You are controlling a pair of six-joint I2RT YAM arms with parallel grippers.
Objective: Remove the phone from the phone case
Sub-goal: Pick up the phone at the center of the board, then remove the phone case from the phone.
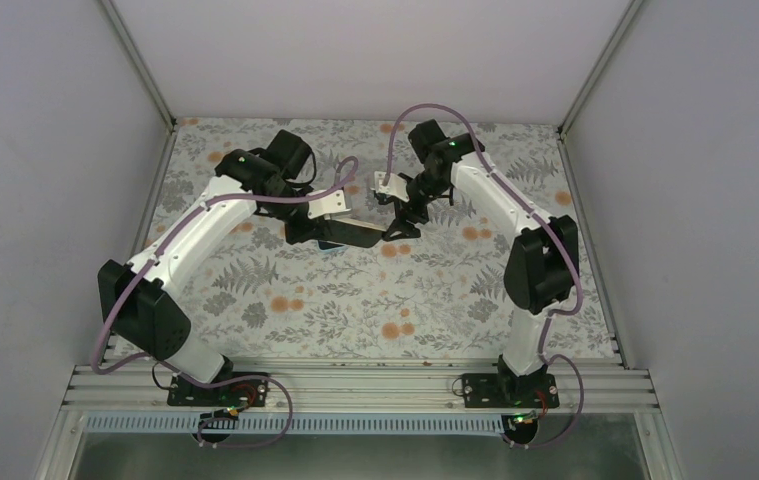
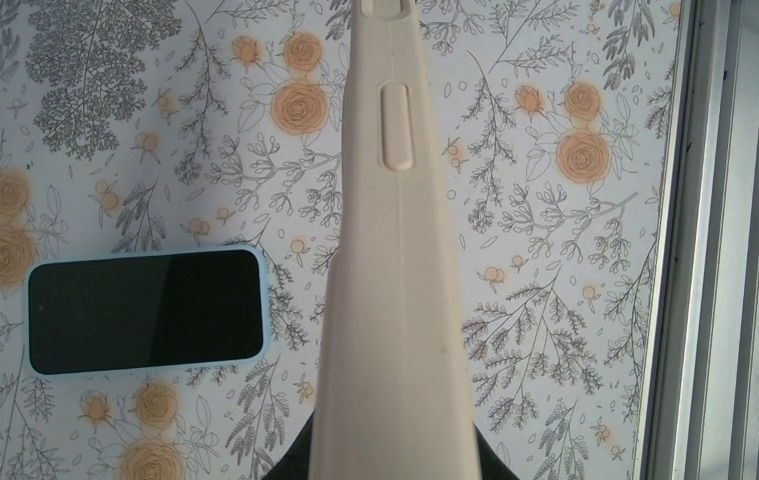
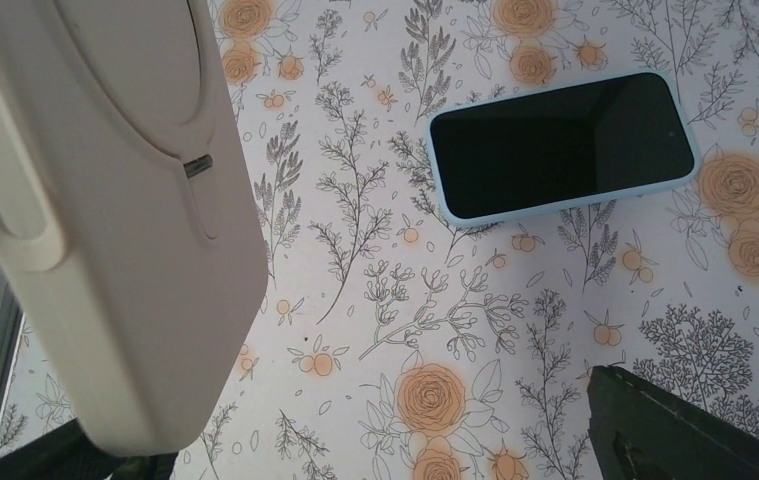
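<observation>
Down on the floral worktop (image 2: pixel 555 300) lies a black-screened, blue-rimmed phone (image 2: pixel 145 310), clear from both wrists, nearly hidden overhead; left claw (image 1: pixel 360 237) grips the cream silicone case (image 2: pixel 395 300), right claw (image 3: pixel 380 440) gapes wide.

Left pincer (image 1: pixel 363 237) beside right pincer (image 1: pixel 402 224)

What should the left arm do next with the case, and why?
Probably keep holding the case up while the right gripper takes hold to get the phone out. The phone to take out is still in the case in the left gripper, and the one on the table is another phone; the right gripper is open.
</observation>
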